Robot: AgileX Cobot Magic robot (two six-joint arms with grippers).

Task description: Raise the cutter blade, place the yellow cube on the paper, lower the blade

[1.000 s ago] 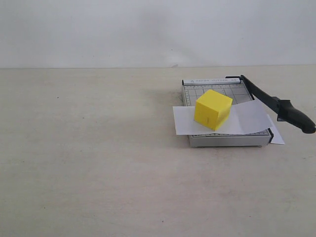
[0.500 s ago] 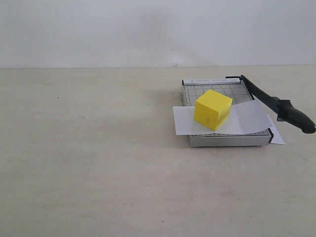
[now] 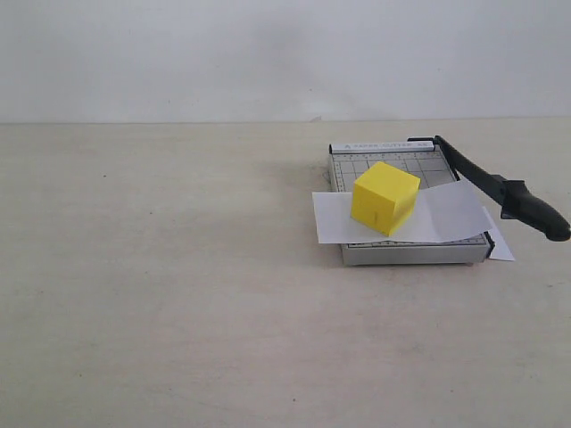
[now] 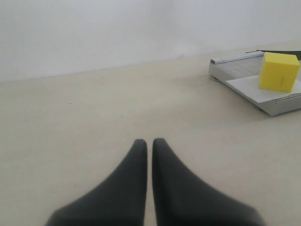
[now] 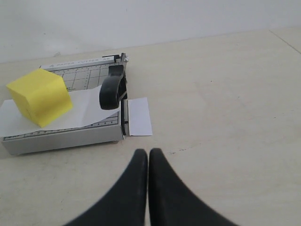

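Note:
The yellow cube (image 3: 384,197) sits on the white paper (image 3: 446,216), which lies across the grey cutter board (image 3: 410,253). The cutter blade (image 3: 486,185) slants up from its hinge at the board's far right corner, its thick black handle (image 5: 112,89) hanging above the paper's right part. My left gripper (image 4: 149,141) is shut and empty over bare table, well to the left of the board. My right gripper (image 5: 148,151) is shut too, holding nothing, a short way in front of the board's near right corner. Neither gripper shows in the exterior view.
A beige tabletop (image 3: 178,294) stretches to the left and front of the cutter, with a white wall behind. A strip of the paper (image 5: 140,116) sticks out past the board's right edge onto the table.

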